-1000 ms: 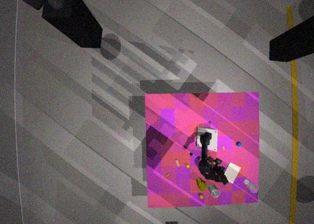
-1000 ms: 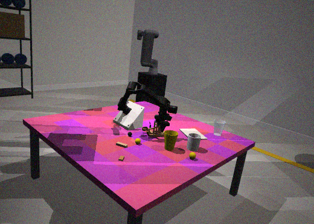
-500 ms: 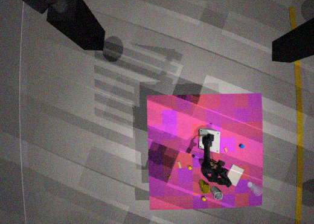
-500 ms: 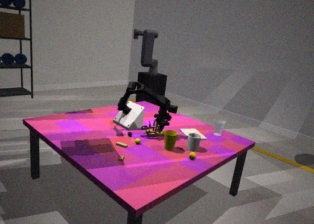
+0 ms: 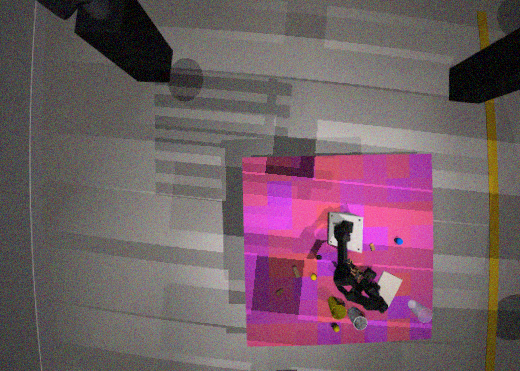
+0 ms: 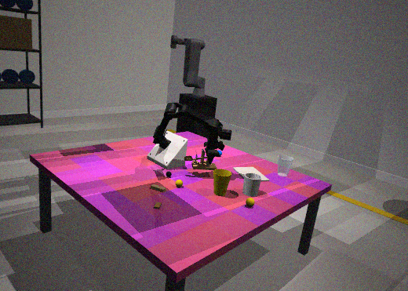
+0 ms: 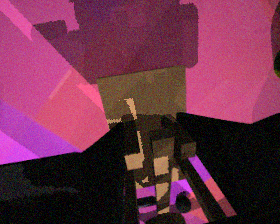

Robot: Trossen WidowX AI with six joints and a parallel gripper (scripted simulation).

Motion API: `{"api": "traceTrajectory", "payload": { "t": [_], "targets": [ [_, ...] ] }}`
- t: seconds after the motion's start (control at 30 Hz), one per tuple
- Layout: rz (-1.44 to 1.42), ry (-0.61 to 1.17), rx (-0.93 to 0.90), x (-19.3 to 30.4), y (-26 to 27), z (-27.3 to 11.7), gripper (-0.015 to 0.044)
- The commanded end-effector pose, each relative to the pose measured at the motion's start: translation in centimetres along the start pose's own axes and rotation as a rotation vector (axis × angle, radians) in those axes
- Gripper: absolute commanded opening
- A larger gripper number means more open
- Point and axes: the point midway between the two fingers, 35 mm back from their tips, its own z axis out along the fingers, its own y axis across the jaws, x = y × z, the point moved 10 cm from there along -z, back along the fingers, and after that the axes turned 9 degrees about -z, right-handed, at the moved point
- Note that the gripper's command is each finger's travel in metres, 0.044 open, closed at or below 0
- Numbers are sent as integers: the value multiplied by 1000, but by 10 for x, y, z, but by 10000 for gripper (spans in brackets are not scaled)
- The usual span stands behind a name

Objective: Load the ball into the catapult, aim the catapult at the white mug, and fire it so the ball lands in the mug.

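Now your gripper (image 6: 212, 160) (image 7: 150, 122) is clamped on the wooden catapult (image 6: 203, 165) (image 7: 143, 92), low over the pink and purple table (image 5: 280, 331) (image 6: 118, 205). The white mug (image 5: 360, 322) (image 6: 251, 185) looks like the pale gray one, just beside the yellow cup (image 5: 338, 310) (image 6: 222, 183). I can't tell which ball you must use, or if one is loaded. You seem to be at the aiming part. Next, you should turn the catapult gently toward the mug, keep it flat, then let go.
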Motion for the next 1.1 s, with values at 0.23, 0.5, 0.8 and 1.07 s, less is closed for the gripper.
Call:
{"api": "traceTrajectory", "payload": {
  "t": [0.23,0.5,0.8,1.07],
  "targets": [
    [379,-8,3,0,-5,-4,0],
    [653,-7,4,3,-14,-3,0],
    [772,-7,5,8,-24,-2,0],
    [772,-7,5,9,-25,3,0]
  ]
}}
